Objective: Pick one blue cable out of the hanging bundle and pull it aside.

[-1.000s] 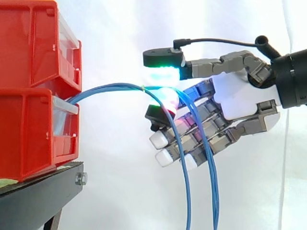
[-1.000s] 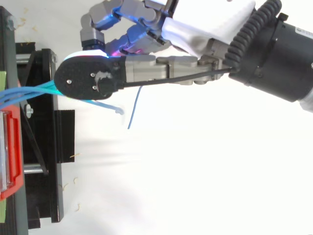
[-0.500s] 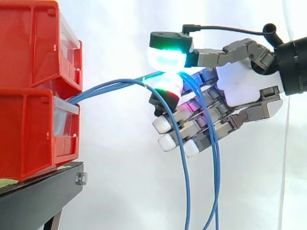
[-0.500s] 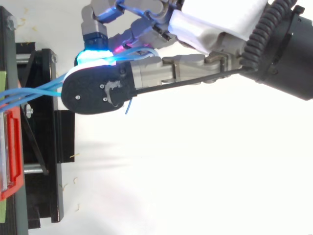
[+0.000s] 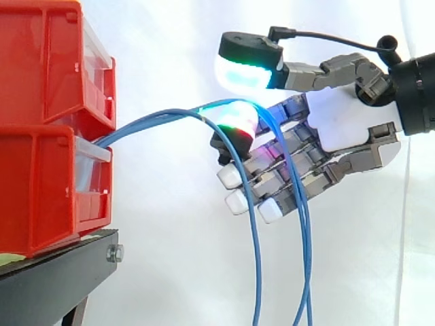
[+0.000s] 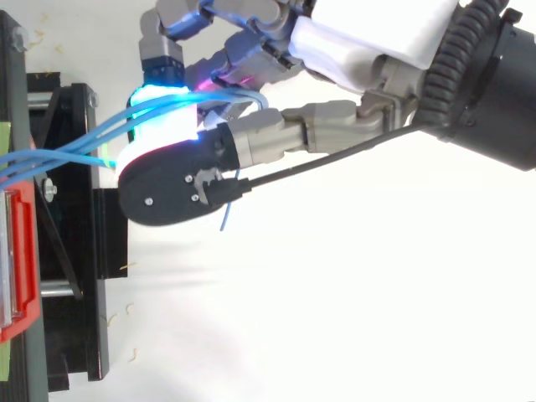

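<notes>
Robot hand (image 5: 340, 129) higher; three blue cables (image 5: 149, 122)

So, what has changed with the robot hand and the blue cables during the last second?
The robot hand rose slightly and its thumb pad lifted off the thin blue cables, releasing the pinch; they now drape over a glowing finger pad. The red plastic bins and black stand stayed put.

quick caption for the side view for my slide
Thin blue cables from the stacked red plastic bins drape over a finger of the robot hand, thumb poised above them.
</notes>
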### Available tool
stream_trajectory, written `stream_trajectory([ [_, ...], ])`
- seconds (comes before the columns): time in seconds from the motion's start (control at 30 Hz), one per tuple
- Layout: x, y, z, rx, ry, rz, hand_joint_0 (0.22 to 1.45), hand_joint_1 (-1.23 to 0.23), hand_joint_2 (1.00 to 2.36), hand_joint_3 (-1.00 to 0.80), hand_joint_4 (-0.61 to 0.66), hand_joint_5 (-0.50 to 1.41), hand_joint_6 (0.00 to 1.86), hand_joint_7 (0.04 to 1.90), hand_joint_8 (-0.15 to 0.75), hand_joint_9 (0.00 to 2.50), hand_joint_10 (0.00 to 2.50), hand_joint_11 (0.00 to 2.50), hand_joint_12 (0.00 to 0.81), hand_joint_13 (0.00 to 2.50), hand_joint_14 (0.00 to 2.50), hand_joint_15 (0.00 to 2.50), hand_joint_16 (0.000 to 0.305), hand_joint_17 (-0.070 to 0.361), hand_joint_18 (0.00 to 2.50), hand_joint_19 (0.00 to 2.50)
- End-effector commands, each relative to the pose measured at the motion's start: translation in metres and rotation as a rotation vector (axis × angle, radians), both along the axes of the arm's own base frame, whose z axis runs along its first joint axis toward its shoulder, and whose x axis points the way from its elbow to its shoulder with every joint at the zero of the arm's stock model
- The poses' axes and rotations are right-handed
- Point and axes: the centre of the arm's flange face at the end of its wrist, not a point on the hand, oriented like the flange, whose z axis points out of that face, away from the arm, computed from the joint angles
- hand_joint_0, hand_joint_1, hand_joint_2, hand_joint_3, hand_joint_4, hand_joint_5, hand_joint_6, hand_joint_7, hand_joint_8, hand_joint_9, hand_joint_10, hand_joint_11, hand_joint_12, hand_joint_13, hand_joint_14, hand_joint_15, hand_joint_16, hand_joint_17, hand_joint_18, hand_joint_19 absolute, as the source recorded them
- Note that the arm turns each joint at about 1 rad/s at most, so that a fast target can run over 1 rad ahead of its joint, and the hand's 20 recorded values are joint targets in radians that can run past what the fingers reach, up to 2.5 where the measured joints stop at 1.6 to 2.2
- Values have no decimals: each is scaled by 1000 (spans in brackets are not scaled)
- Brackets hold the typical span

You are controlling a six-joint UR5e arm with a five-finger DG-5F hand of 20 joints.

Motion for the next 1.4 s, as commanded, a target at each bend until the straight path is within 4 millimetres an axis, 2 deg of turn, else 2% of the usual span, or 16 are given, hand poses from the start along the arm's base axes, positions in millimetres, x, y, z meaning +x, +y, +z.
stream_trajectory([
  [0.0, 0, 0, 0, 1, -1, -2, 393, -646, 1000, -500, 186, -153, 858, 1229, 358, 919, 16, 575, 482, 787, 19, 525, 71, 159, 721, 559],
  [0.13, 0, 0, 0, 0, 1, -2, 398, -541, 1000, -500, 181, -156, 846, 1215, 362, 923, 16, 569, 490, 793, 18, 519, 72, 161, 728, 567],
  [0.27, 0, 0, 0, 0, 1, -2, 525, -446, 1000, -500, 145, -158, 835, 1303, 318, 897, 16, 574, 435, 746, 21, 532, 60, 135, 632, 625],
  [0.3, 0, -1, -1, -1, 2, -3, 573, -445, 1009, -358, 142, -158, 834, 1338, 309, 898, 19, 577, 422, 739, 22, 538, 57, 129, 610, 637],
  [0.4, 0, -1, 0, -2, 1, -4, 575, -442, 1007, -108, 173, -163, 851, 1263, 357, 937, 14, 554, 480, 792, 19, 518, 70, 158, 708, 591],
  [0.43, 0, -1, 0, -2, 0, -4, 574, -443, 1003, -84, 182, -166, 854, 1255, 361, 941, 13, 551, 486, 799, 17, 520, 72, 161, 721, 594],
  [0.5, 0, -1, 1, -3, -1, -4, 544, -438, 1122, -79, 200, -170, 857, 1236, 376, 937, 16, 549, 504, 808, 17, 517, 75, 169, 747, 576],
  [0.53, 0, -1, 1, -3, -1, -4, 517, -452, 1221, -96, 229, -175, 859, 1238, 385, 928, 13, 547, 514, 813, 18, 512, 77, 174, 762, 569],
  [0.63, 0, -1, 1, -5, -1, -4, 547, -586, 1009, -161, 244, -185, 864, 1258, 364, 895, 17, 567, 486, 785, 19, 519, 71, 161, 713, 589],
  [0.67, 0, -1, 1, -5, -1, -4, 540, -599, 1013, -242, 220, -189, 859, 1301, 333, 867, 16, 591, 449, 754, 21, 531, 63, 142, 645, 624],
  [0.77, 0, -1, 0, -5, 1, -5, 534, -620, 1011, -337, 218, -188, 861, 1305, 323, 867, 18, 599, 441, 756, 20, 535, 61, 137, 641, 620],
  [0.8, 0, -1, 0, -5, 2, -4, 539, -630, 1010, -331, 218, -186, 860, 1317, 321, 867, 17, 602, 438, 756, 21, 532, 61, 137, 641, 622],
  [0.87, 0, -1, -1, -3, 1, -6, 581, -690, 1016, -137, 234, -181, 861, 1380, 333, 876, 16, 599, 446, 766, 21, 527, 63, 142, 665, 591],
  [0.93, 0, -1, 0, -2, 0, -4, 588, -715, 1017, -45, 228, -181, 865, 1403, 334, 868, 15, 596, 454, 771, 20, 520, 65, 147, 682, 572],
  [1.13, 0, 0, -1, -1, 2, -2, 665, -800, 1026, 33, 103, -208, 903, 1449, 293, 807, 17, 616, 409, 722, 22, 524, 58, 129, 618, 571],
  [1.37, -1, -4, 0, 4, -1, -7, 806, -861, 1022, -232, 22, -214, 915, 1346, 257, 774, 16, 592, 382, 694, 20, 515, 54, 122, 563, 563],
])
